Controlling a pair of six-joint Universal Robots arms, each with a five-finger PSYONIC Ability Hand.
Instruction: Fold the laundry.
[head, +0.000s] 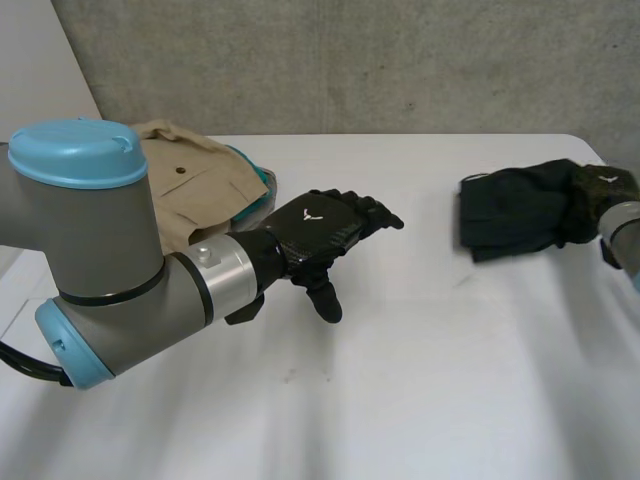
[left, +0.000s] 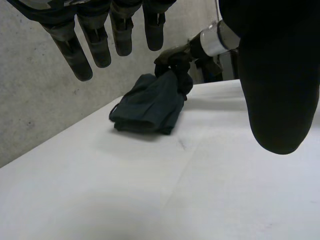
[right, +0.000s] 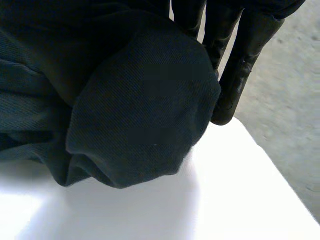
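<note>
Cloth (head: 515, 210), dark and roughly folded, sits at the right of the frame in my head view, on the tabletop (head: 420, 380). My right hand (head: 603, 190) is on its right end with the fingers closed on a bunched fold. In the right wrist view that fold bulges under the palm. My left hand (head: 315, 232) hovers near the middle of the frame, fingers apart and relaxed, holding nothing, well apart from the cloth. A beige shirt (head: 195, 175) lies at the upper left, partly behind the left arm (head: 100, 260).
</note>
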